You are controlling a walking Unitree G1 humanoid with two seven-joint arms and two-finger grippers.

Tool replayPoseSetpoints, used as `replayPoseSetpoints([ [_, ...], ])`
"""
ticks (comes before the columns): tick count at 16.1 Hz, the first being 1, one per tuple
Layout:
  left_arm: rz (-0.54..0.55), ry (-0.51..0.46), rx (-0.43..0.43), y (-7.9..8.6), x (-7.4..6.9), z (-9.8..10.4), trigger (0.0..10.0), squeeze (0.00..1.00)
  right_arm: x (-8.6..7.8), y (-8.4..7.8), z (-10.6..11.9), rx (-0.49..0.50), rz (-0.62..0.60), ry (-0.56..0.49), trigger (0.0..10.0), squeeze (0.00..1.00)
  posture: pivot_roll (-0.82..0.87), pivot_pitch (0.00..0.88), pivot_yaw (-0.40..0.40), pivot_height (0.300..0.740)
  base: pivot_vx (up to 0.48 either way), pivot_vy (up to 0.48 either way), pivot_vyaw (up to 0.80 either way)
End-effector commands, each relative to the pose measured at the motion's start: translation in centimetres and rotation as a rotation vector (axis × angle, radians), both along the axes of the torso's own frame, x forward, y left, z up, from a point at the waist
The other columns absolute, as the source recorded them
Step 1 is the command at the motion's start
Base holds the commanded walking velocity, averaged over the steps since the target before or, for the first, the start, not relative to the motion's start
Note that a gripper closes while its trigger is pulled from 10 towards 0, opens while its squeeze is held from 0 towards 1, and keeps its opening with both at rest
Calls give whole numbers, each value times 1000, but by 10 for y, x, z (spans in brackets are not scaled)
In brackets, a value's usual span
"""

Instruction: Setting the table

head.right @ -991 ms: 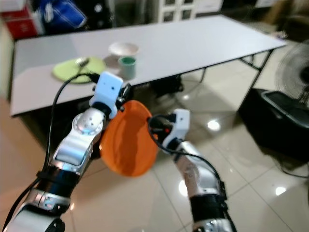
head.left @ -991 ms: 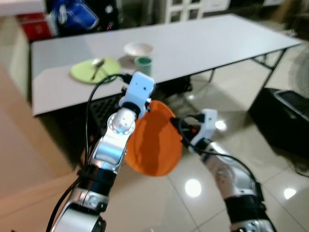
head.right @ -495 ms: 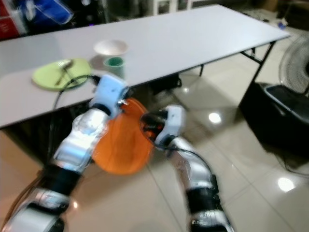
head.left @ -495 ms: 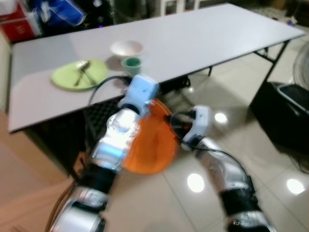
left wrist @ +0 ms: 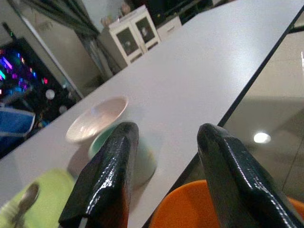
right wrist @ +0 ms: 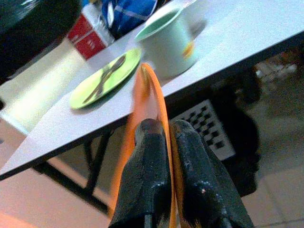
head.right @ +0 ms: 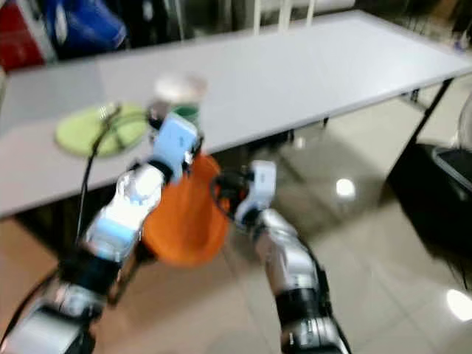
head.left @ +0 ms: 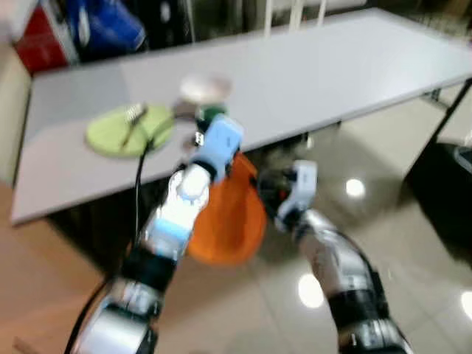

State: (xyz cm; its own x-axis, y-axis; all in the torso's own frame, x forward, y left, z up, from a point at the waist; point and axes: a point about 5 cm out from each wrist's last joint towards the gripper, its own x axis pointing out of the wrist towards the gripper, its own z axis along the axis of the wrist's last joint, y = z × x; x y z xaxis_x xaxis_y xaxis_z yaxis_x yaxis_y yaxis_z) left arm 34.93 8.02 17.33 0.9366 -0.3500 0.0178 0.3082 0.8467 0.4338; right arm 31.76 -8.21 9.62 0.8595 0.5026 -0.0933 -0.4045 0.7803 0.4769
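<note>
Left eye view puts the long grey table [head.left: 317, 74] across the upper half of my frame, its near edge running from the left side up toward the right, with glossy tiled floor [head.left: 413, 243] open below and to the right. The right half of the tabletop is bare. Toward the upper left sit a green plate [head.left: 129, 131] with cutlery on it, a white bowl [head.left: 204, 88] and a green cup [head.left: 212, 114] just beside the bowl, all blurred.

Below the table edge, at frame centre, I see the orange plate [head.left: 228, 214] held on edge between my two arms, over the floor and short of the table.

Right wrist view gives what the head cameras blur: the right end effector [right wrist: 168, 137] has its two fingers pressed together on the orange plate's rim, gripping it, with the cup and green plate on the table beyond.

Left wrist view shows the left end effector [left wrist: 166, 156] with fingers spread apart, holding nothing, the orange rim in the lower part of that frame between them, and the bowl and cup near the table edge ahead.
</note>
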Motion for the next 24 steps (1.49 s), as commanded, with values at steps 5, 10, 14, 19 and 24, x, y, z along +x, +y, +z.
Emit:
replayPoseSetpoints([
  [5,-30,-9,28,-5,1,2,10000,0,3,-4,5,15,-34,-34,10000,0,47,0,61,740,218,-357,0],
  [10,-30,0,37,-6,1,0,10000,0,3,-5,4,13,-39,-36,10000,0,45,0,62,740,435,-105,0],
  [14,-19,22,13,-6,2,-3,10000,0,2,-7,3,10,-44,-36,10000,0,42,0,56,740,468,0,0],
  [19,5,40,-8,-1,2,-5,10000,0,6,-19,5,29,-94,-33,10000,0,53,0,48,740,480,0,0],
  [24,91,157,-142,24,1,-23,10000,0,7,-40,-5,-11,-180,-18,10000,0,66,0,41,740,192,0,0],
])
